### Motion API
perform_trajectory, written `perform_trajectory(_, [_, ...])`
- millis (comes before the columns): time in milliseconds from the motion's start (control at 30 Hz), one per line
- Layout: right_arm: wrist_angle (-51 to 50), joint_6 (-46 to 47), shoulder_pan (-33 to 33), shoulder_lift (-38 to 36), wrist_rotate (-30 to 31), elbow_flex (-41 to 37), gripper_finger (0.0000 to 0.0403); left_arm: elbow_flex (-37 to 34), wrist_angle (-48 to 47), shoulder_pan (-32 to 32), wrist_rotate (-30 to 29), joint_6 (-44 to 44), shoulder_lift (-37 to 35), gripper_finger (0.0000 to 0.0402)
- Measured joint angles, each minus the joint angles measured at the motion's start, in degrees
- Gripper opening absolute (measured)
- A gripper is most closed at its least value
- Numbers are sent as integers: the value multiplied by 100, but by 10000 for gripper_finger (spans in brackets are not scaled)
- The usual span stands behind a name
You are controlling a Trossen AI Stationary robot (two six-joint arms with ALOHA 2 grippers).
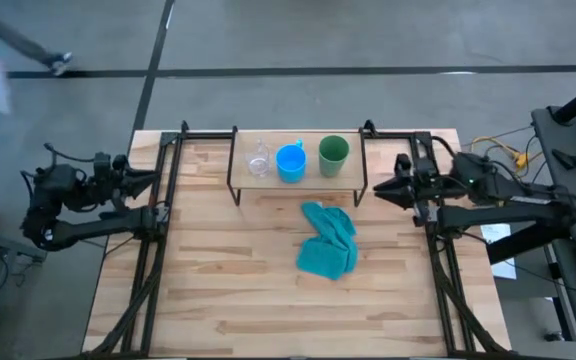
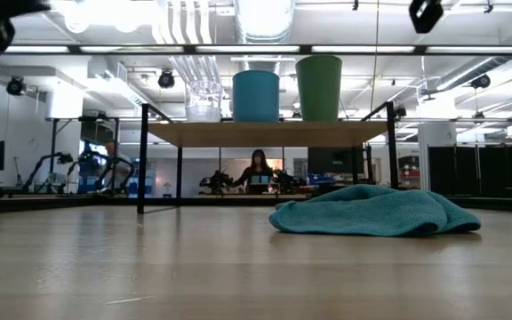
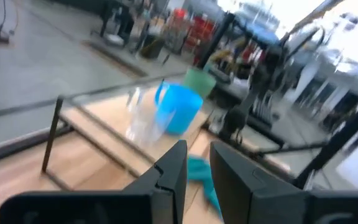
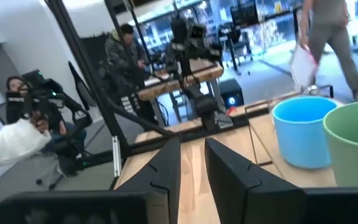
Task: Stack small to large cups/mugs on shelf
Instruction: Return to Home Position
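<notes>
step: nest glass cup (image 1: 258, 161) first | left claw (image 1: 158, 179) narrow, empty, off shelf (image 1: 296, 181) | right claw (image 1: 380, 192) narrow, empty | grip rim gently

Green cup (image 4: 353, 144) cut off, seemingly.

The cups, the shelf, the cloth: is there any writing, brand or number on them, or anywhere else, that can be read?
None can be read.
Glass cup, blue mug, green cup: plain, no lettering shows.
Shelf, teal cloth: no marks show.
Room behind, in the low view and wrist views: any signs or screens are too small or blurred.
</notes>
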Motion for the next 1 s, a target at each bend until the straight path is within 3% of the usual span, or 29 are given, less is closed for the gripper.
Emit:
perform_trajectory(333, [-103,-145,29,-1236,-79,-513,68,-98,243,0,-6,-3,125,57])
perform_trajectory(733, [-170,-102,29,-1917,-203,-1125,68,-204,451,1,-4,-44,54,57])
perform_trajectory(1000, [-160,-83,29,-2483,-202,-1548,68,-730,805,0,-3,-163,4,57])
